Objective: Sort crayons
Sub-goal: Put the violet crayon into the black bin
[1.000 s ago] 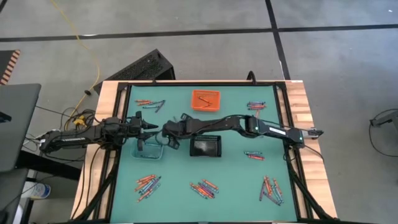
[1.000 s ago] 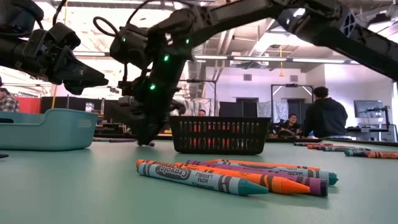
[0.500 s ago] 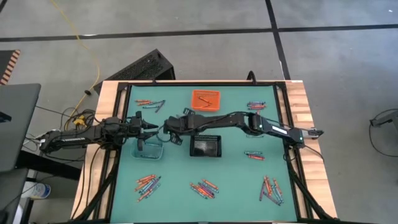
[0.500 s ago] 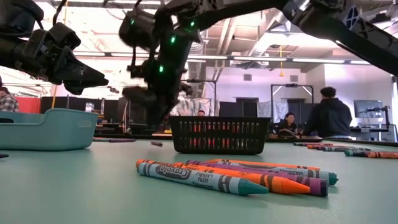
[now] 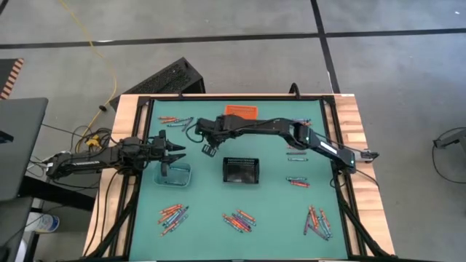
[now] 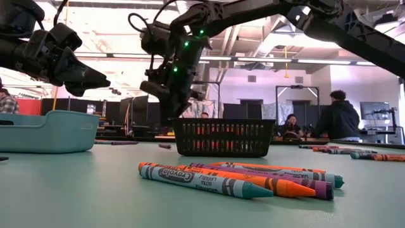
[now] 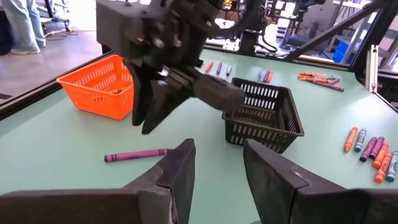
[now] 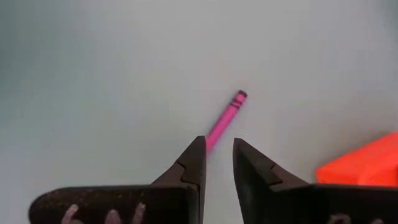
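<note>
The right claw hangs above the green tabletop, reaching across from the right toward the middle, between the orange bin at the far edge and the black bin at the centre. Its fingers stand a narrow gap apart and hold nothing; in the right wrist view they point down at a lone pink crayon lying flat on the tabletop, just beside a corner of the orange bin. The left wrist view shows the same pink crayon on bare green between the orange bin and the black bin, with the right claw raised over it, not touching.

The left claw waits over the left side of the tabletop, above the clear bin, its fingers parted and empty.

The other crayons lie in loose groups around the tabletop: one group at the far left, one at the far right, a few right of the black bin, and three groups along the near edge, at left, middle and right. In the low view the middle near group lies closest, orange, teal and purple sticks side by side, with the black bin behind them and people in the room beyond.
</note>
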